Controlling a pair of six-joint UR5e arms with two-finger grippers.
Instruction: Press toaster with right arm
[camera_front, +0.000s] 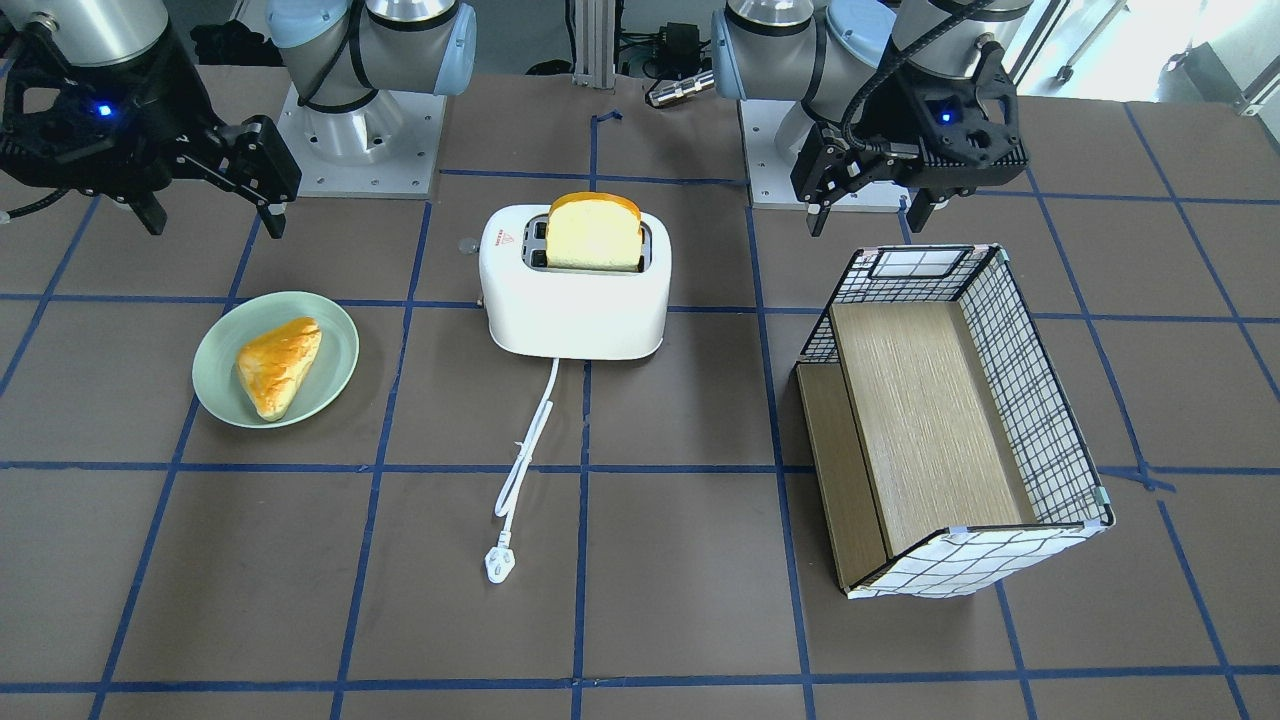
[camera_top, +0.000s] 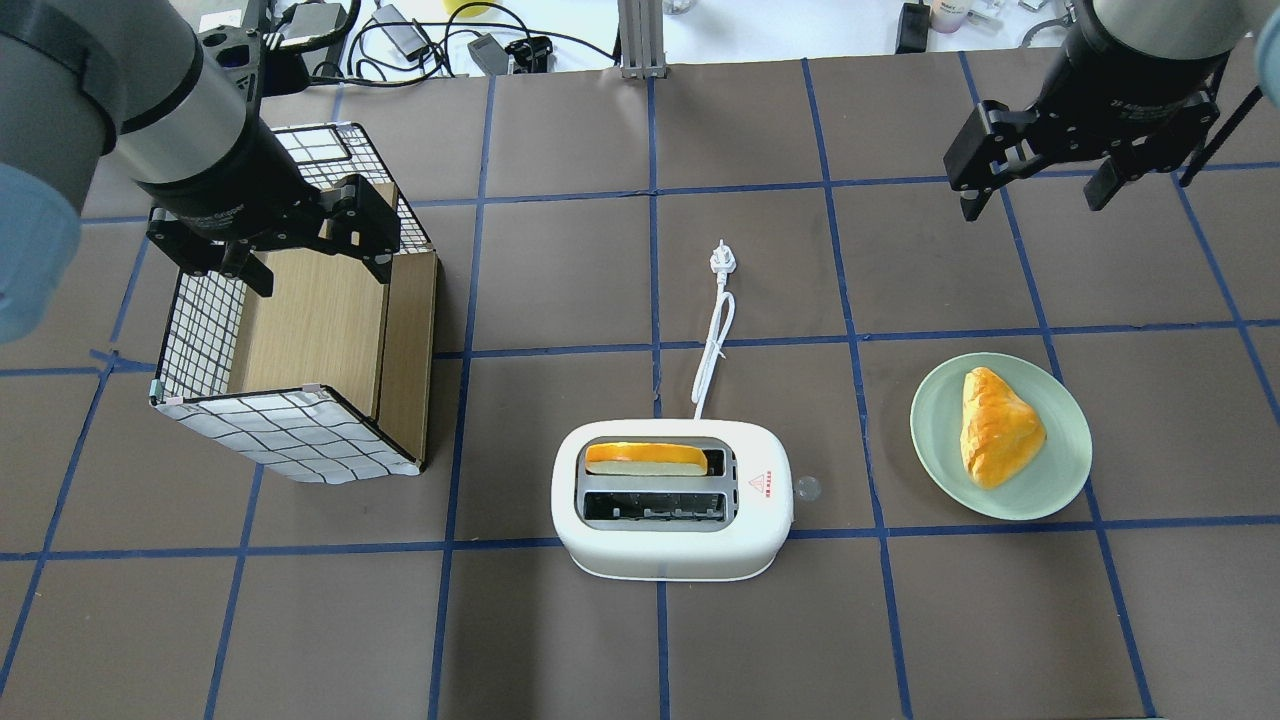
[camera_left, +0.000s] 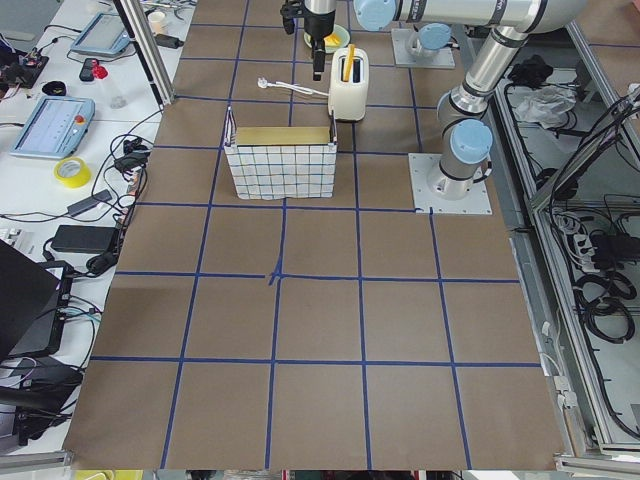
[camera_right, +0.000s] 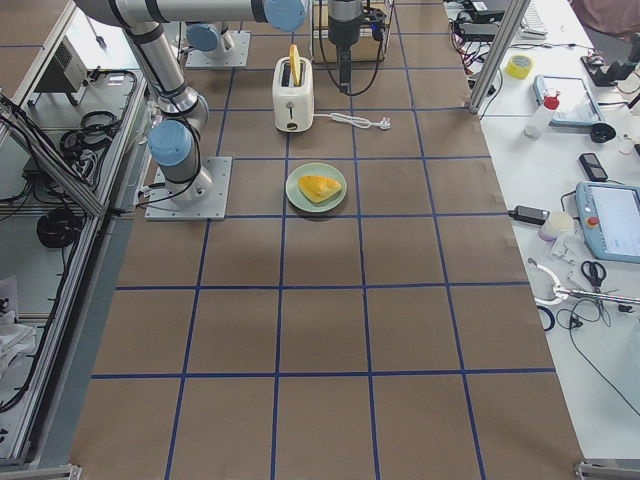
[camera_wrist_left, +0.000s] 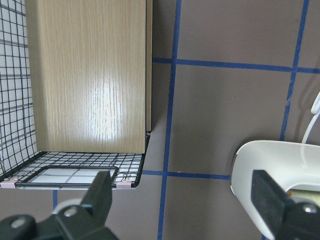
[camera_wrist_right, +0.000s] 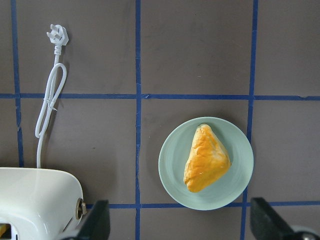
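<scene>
The white toaster (camera_front: 575, 300) stands mid-table with a toast slice (camera_front: 594, 232) upright in one slot; from overhead the toaster (camera_top: 670, 520) shows its red triangle and a small side lever knob (camera_top: 808, 488). My right gripper (camera_top: 1035, 200) is open and empty, raised over the table beyond the plate, well away from the toaster. Its wrist view shows the toaster's corner (camera_wrist_right: 40, 200) at the lower left. My left gripper (camera_top: 320, 272) is open and empty above the basket (camera_top: 200, 320). The left wrist view shows the toaster's end (camera_wrist_left: 280, 165) at the lower right.
A green plate (camera_top: 1060, 480) with a golden pastry (camera_top: 998, 428) lies beside the toaster's lever end. The white cord (camera_top: 712, 350) and plug (camera_top: 718, 262) trail away from the toaster. The wire basket (camera_front: 1030, 400) with a wooden insert lies tipped on the other side.
</scene>
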